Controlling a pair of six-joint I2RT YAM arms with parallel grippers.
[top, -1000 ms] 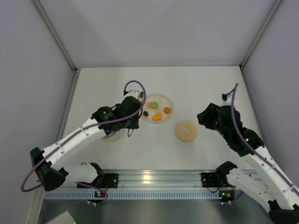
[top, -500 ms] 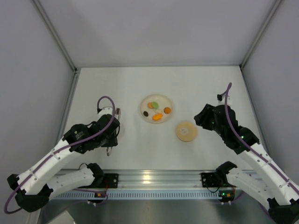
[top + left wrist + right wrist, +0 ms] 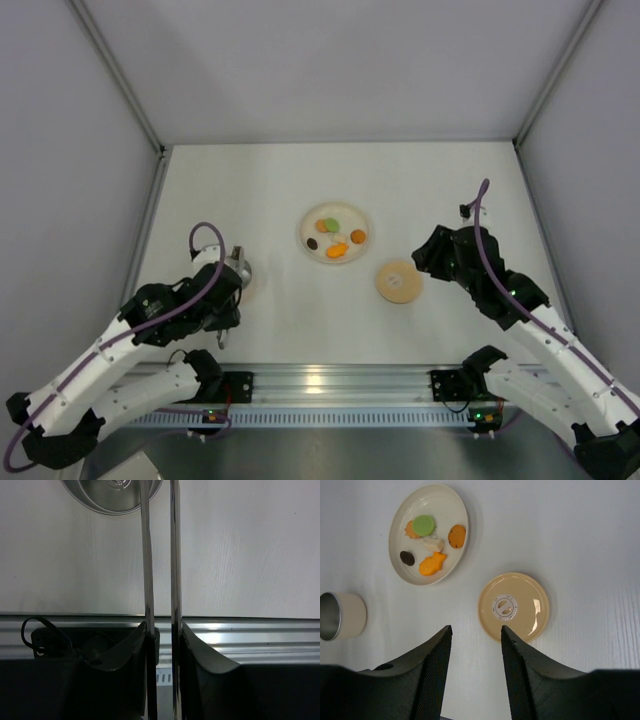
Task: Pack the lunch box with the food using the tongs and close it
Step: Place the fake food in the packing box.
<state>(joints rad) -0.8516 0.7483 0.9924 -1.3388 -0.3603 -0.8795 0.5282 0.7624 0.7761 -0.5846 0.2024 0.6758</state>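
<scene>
The left gripper (image 3: 164, 630), clamping the tongs (image 3: 146, 555), is swinging back from the plate (image 3: 429, 534) to the open lunch box (image 3: 340, 616) at the plate's eight o'clock. The tong tips are hiding off-frame, so a delivery is uncertain. The right gripper (image 3: 475, 630) is hanging half-open, empty, above the lid (image 3: 514, 606).

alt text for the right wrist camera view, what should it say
The open right gripper hangs above a white table, with a round tan lid just beyond it. Farther off, a cream plate holds small food pieces, and an open pot stands at the left edge.
</scene>
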